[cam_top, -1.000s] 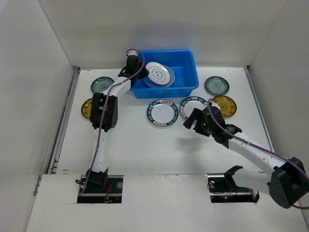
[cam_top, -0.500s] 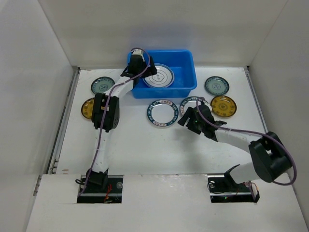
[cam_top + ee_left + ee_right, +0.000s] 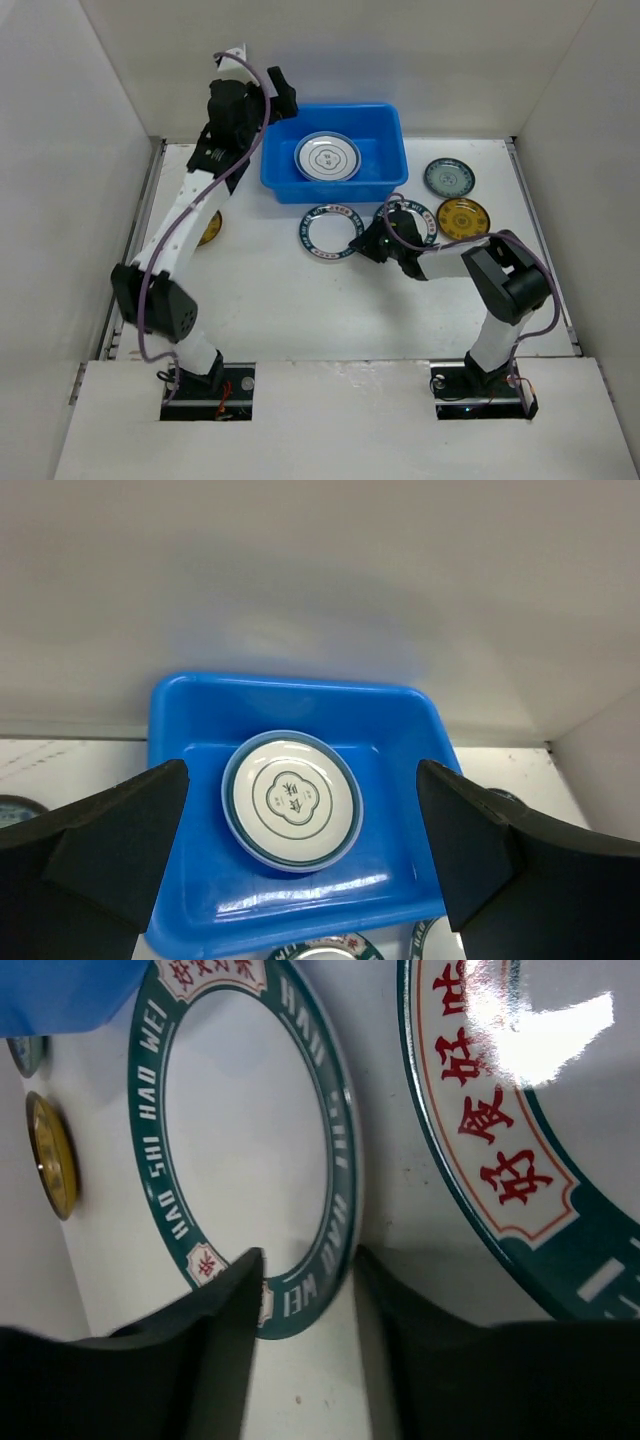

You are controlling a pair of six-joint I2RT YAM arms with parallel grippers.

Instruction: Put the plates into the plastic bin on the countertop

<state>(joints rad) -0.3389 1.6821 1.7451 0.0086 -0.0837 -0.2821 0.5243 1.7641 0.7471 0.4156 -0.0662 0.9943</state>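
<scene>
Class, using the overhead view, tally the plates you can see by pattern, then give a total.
White plates with dark rims: 3
Small teal-green plates: 1
Small yellow-brown plates: 2
Total: 6

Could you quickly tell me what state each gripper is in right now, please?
Left gripper: open, holding nothing, above the plastic bin.
Right gripper: jaws astride the rim of a dark-rimmed plate; whether it grips cannot be told.
</scene>
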